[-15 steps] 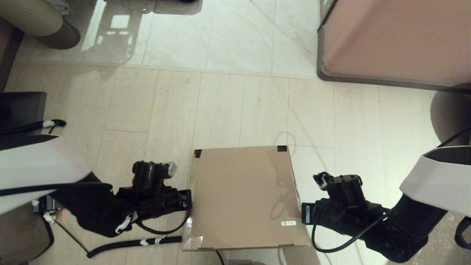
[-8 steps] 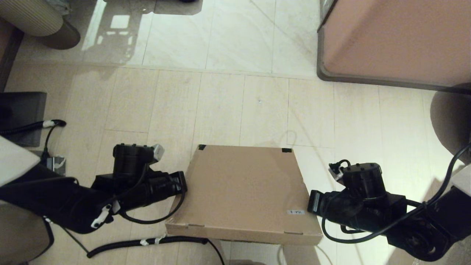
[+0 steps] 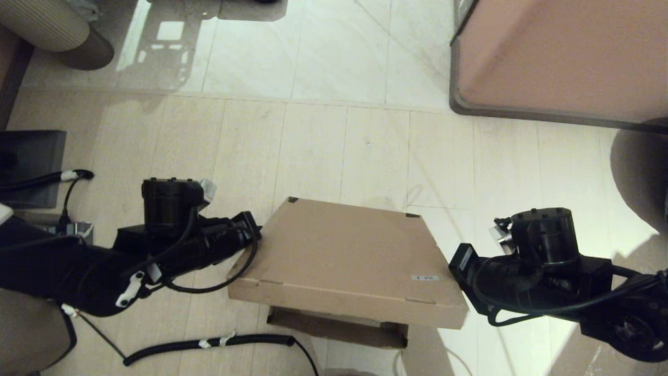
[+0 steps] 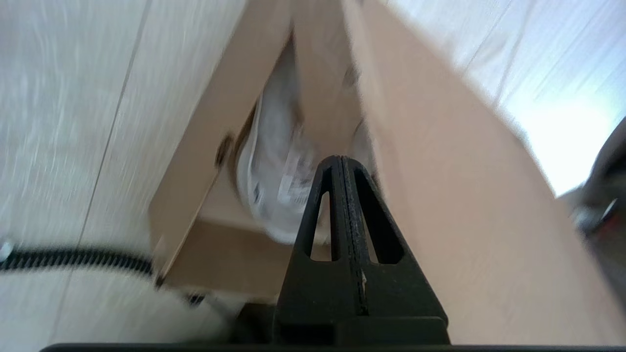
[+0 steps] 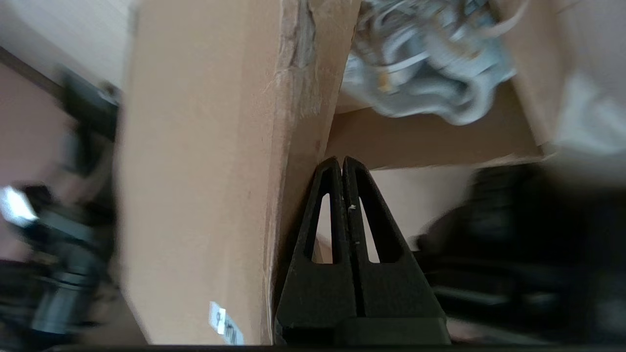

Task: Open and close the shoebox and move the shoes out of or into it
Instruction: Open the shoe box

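Observation:
The brown shoebox sits on the floor with its flip lid (image 3: 344, 256) raised at the near edge, and the base's front wall (image 3: 339, 326) shows beneath it. My left gripper (image 3: 255, 232) is shut and empty, its tips (image 4: 341, 159) pressed against the lid's left edge. At the lid's right edge my right gripper (image 3: 459, 261) is also shut and empty, tips (image 5: 341, 160) under the rim. White mesh shoes (image 4: 274, 181) (image 5: 425, 73) lie inside the box; the head view hides them under the lid.
A large pinkish-brown block with a dark rim (image 3: 563, 57) stands at the far right. A black corrugated cable (image 3: 209, 343) lies on the floor near the box's front left. A dark box (image 3: 31, 156) sits at the left edge, and a ribbed beige object (image 3: 47, 26) at the far left.
Both grippers have risen beside the box, and the lid's near edge has come up with them. The lid was flat a second ago; now the base shows underneath.

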`<state>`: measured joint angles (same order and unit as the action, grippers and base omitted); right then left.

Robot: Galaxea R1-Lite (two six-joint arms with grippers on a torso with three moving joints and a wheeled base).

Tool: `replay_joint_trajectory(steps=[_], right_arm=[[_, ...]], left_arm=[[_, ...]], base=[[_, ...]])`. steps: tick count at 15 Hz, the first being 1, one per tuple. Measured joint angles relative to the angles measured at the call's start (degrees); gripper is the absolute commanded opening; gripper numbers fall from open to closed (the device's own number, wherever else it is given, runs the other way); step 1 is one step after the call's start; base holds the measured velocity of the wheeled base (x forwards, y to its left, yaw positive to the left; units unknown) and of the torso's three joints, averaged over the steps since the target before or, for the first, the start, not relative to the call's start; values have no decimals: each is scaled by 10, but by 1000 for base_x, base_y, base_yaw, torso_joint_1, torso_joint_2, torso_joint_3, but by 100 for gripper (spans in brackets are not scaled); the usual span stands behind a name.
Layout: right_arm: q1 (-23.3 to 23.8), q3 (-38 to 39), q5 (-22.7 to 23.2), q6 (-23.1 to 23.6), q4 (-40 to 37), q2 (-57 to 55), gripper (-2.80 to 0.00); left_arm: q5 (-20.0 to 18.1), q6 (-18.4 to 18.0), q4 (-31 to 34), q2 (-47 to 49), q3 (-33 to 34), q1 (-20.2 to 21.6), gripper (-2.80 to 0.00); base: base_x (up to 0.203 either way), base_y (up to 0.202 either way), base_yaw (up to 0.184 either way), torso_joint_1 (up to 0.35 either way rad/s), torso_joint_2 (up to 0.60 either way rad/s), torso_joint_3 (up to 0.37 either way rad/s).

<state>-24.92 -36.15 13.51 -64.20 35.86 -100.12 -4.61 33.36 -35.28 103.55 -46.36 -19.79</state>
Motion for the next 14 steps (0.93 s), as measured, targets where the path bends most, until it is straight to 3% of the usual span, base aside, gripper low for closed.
replay_joint_trajectory(steps=[2,10,14], right_arm=[[0,-17,1,-32,-13,10,-280],[0,-18,7,-34,-15,21,-280],[1,-32,8,-46,-28,25,-280]], left_arm=[[17,11,0,-3,-21,2,-280],[44,12,12,-18,-137,57,-280],[46,14,23,-30,-175,105,-280]], base=[[0,0,0,0,0,0],[0,0,0,0,0,0],[0,0,0,0,0,0]])
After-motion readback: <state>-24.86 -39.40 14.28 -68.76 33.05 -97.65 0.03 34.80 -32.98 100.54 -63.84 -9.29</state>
